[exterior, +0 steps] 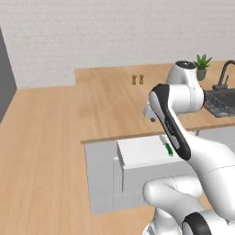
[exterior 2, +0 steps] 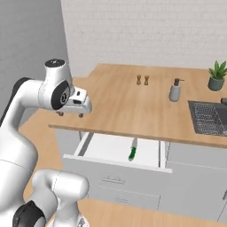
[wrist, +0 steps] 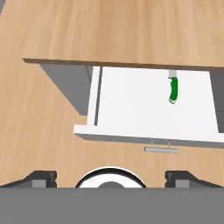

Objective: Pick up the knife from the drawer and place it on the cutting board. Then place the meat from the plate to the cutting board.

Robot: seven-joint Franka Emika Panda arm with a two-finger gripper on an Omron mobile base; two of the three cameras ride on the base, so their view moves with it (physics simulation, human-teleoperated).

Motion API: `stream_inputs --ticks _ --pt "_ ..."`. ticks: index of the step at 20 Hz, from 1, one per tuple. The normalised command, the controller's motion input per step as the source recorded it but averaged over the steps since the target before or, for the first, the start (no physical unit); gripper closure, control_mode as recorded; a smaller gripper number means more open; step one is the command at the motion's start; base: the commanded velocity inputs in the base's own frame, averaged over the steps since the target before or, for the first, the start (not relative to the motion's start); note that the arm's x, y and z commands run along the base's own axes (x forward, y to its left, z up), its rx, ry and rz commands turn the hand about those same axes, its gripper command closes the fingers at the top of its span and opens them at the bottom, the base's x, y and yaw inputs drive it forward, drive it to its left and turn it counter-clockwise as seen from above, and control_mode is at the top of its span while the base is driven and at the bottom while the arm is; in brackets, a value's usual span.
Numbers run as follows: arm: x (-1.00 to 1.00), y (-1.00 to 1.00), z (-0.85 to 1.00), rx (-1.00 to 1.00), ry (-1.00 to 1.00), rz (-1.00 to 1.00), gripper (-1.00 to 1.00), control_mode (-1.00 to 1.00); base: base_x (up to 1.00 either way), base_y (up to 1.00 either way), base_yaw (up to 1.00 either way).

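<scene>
Our gripper [exterior 2: 71,114] hovers past the tabletop's [exterior 2: 133,106] front edge, jaws spread wide and empty. The knife [exterior 2: 132,150] lies in the open drawer [exterior 2: 115,165], down and right of the jaws, its green handle nearest us, blade pointing away.

I see drawer [wrist: 131,109] pulled open under counter, white inside. Knife [wrist: 174,89], green handle, lies flat toward right side, blade pointing back under counter edge.
</scene>
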Motion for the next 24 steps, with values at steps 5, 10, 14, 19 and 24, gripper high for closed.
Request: stream_inputs --ticks 5,10,14,19,24 --pt "0.00 0.00 0.00 0.00 0.00 0.00 -1.00 1.00 0.00 -1.00 -0.01" --pt "0.00 0.00 0.00 0.00 0.00 0.00 -1.00 1.00 0.02 -1.00 -0.04" --pt "0.00 0.00 0.00 0.00 0.00 0.00 -1.00 1.00 0.26 -1.00 0.00" --pt "0.00 0.00 0.00 0.00 0.00 0.00 -1.00 1.00 0.60 -1.00 0.13" --pt "0.00 0.00 0.00 0.00 0.00 0.00 -1.00 1.00 0.90 -0.77 0.47"
